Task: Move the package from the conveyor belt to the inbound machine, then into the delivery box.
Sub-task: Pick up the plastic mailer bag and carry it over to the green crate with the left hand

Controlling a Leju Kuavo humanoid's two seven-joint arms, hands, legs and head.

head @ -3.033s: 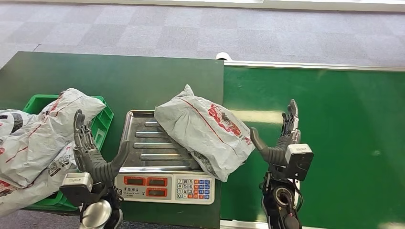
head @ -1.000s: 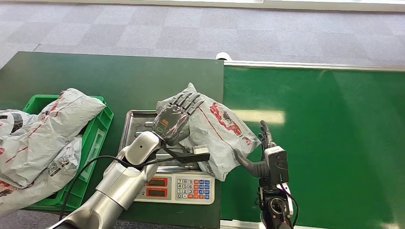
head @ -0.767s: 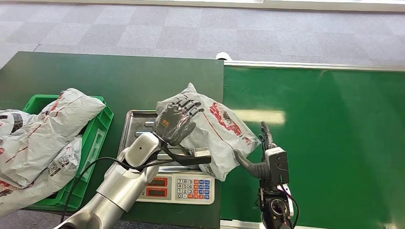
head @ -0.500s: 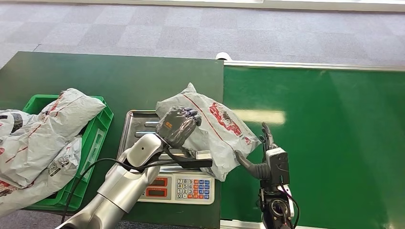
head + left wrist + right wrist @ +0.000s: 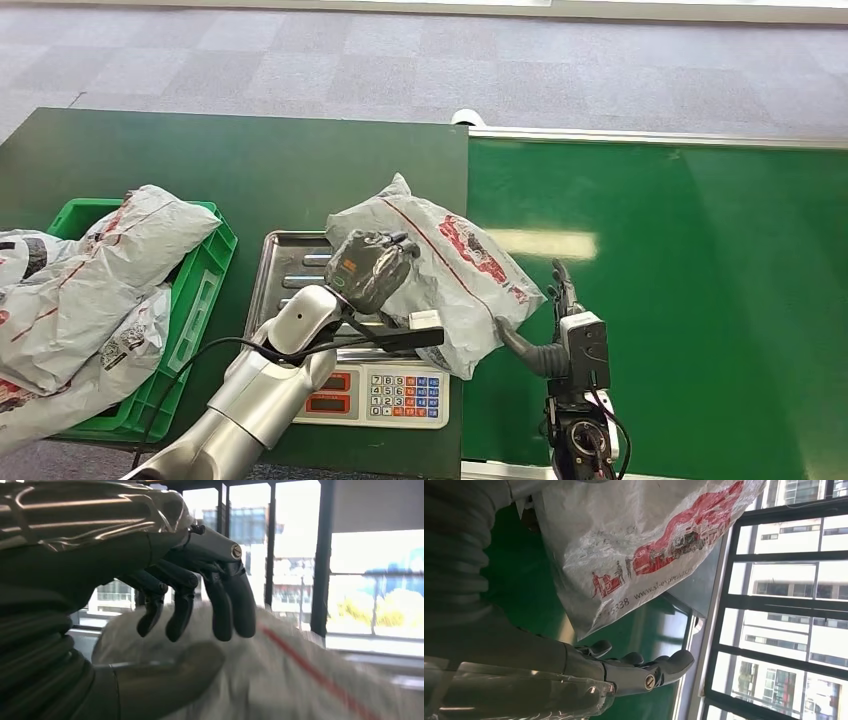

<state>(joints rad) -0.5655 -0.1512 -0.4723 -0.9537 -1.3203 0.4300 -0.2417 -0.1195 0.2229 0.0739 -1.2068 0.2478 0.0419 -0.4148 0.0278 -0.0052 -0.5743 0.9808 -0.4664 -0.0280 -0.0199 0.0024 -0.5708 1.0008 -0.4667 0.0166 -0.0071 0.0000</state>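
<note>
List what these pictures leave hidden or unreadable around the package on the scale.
- Scale platform: its right half lies under the package in the head view.
- Scale displays: digits too small to read; the left arm covers part.
- Left hand: whether it truly grips the package is unclear; the left wrist view is blurred there.
- Green bin: cut by the left edge, packed with parcels.

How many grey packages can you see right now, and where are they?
3 that I can make out. One package lies on the scale under the left robot hand. Two more sit in the green bin: upper, lower. Others may be hidden beneath.
</note>
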